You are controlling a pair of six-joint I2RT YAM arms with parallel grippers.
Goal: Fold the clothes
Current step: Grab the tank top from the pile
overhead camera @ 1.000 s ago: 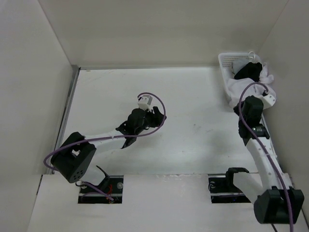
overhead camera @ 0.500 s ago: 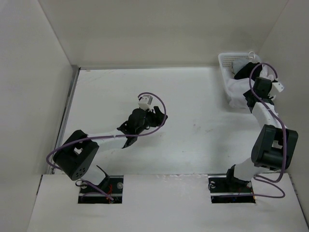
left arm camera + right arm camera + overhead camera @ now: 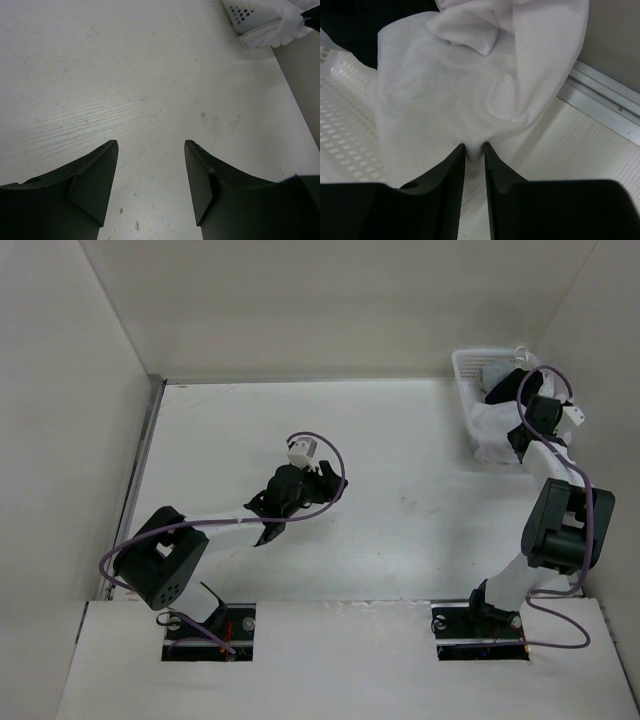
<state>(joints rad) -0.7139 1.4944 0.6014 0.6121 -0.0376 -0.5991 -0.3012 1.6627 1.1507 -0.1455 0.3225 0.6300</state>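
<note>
Now the right gripper pinches the shirt at the basket

The shirt (image 3: 470, 90) lies at the table's far right corner, spilling out of the white basket (image 3: 462, 365) and over its rim onto the table (image 3: 100, 65), close beside the right wall (image 3: 615, 35). A black garment (image 3: 505, 388) sits in the basket above it. The right gripper (image 3: 474, 147) is down at the hanging fabric, its jaws drawn narrow on a fold of the shirt, with creases running into the tips. The left gripper (image 3: 150, 145) hovers over bare table near the middle, well apart from the basket, its jaws wide and holding nothing.
</note>
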